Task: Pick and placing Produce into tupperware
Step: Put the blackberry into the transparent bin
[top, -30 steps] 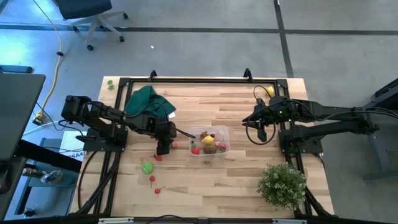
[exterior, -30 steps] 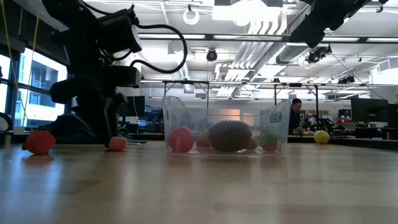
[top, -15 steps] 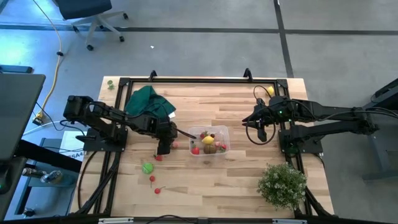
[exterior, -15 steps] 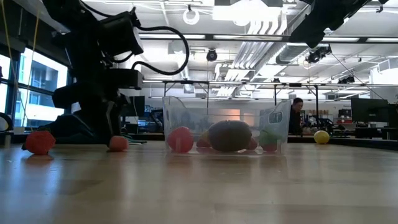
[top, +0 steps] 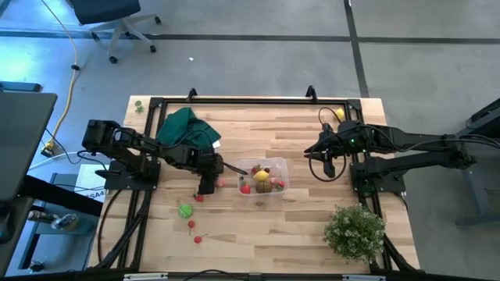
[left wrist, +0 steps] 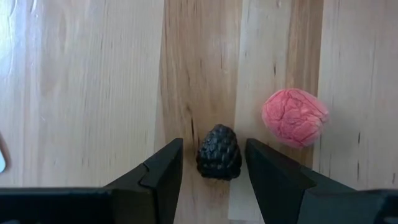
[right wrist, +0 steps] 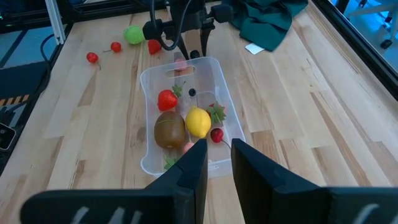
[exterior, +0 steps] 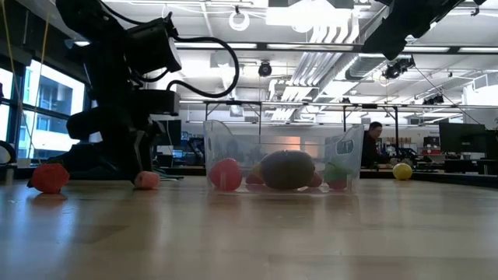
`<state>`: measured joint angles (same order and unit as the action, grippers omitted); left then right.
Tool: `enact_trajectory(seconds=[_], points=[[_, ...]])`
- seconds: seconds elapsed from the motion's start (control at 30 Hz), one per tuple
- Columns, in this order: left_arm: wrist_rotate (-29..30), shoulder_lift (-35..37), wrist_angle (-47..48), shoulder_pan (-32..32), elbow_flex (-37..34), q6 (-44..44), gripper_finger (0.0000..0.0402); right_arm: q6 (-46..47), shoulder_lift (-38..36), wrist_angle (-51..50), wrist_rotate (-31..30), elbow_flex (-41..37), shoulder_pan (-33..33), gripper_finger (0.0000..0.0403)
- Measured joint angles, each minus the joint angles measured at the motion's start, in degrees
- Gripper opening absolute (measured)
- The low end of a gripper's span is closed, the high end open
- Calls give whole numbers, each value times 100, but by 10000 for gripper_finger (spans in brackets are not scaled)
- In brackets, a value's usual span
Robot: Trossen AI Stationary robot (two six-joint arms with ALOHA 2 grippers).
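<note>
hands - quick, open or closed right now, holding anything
Left hand: open, fingers on either side of a dark blackberry on the table, not gripping it.
Right hand: slightly open, empty, off to the side of the tupperware.

Black bumpy berry (left wrist: pixel 219 152), pink raspberry (left wrist: pixel 295 117)

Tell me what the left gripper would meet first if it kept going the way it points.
The left gripper would likely meet the small dark blackberry lying between its open fingers on the table; the pink piece lies off to one side.
</note>
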<state>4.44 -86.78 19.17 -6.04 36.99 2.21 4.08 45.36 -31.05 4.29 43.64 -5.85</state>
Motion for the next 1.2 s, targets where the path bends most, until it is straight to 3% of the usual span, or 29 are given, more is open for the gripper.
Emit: enact_trajectory(seconds=[0.47,0.87,1.2], points=[[3,0,54,0,2,66,163,0,-1,0,-1,0,0,62],[12,4,76,0,2,211,82,0,0,0,-2,0,0,62],[78,2,71,0,2,205,107,0,0,0,0,0,0,62]])
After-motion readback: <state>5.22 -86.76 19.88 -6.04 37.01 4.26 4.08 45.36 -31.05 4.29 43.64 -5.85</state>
